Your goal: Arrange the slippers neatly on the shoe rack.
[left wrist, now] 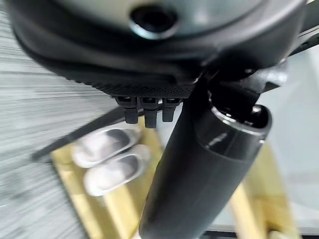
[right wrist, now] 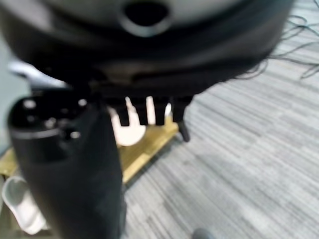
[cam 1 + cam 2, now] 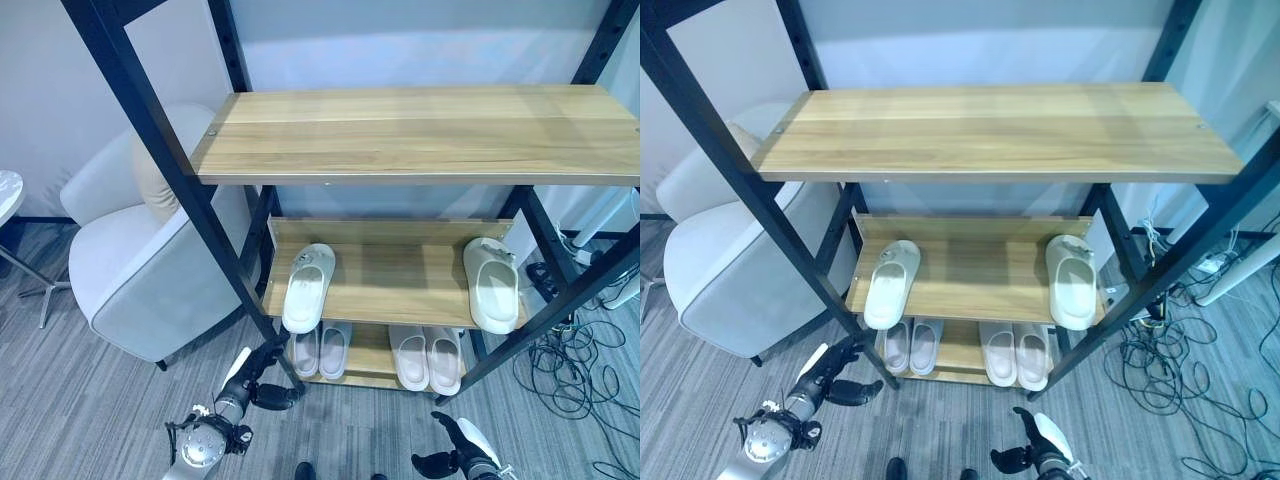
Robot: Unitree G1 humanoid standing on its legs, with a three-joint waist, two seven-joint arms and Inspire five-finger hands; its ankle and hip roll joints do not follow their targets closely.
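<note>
Both hands empty with fingers loosely spread — left hand [image 3: 262, 375] at lower left, right hand [image 3: 447, 452] at bottom right — and the white slipper [image 3: 307, 287] overhanging the middle shelf [image 3: 400, 275] could tip off if nudged.

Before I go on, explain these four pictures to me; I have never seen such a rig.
This is a humanoid robot standing at a shoe rack. Two pictures come from its head, looking down; two come from cameras on its wrists. The left hand and right hand hang low before the rack, fingers relaxed, holding nothing. The middle shelf carries two white slippers set far apart: one at the left, one at the right. The bottom shelf holds two pinkish pairs, left and right. An armchair stands beside it.
</note>
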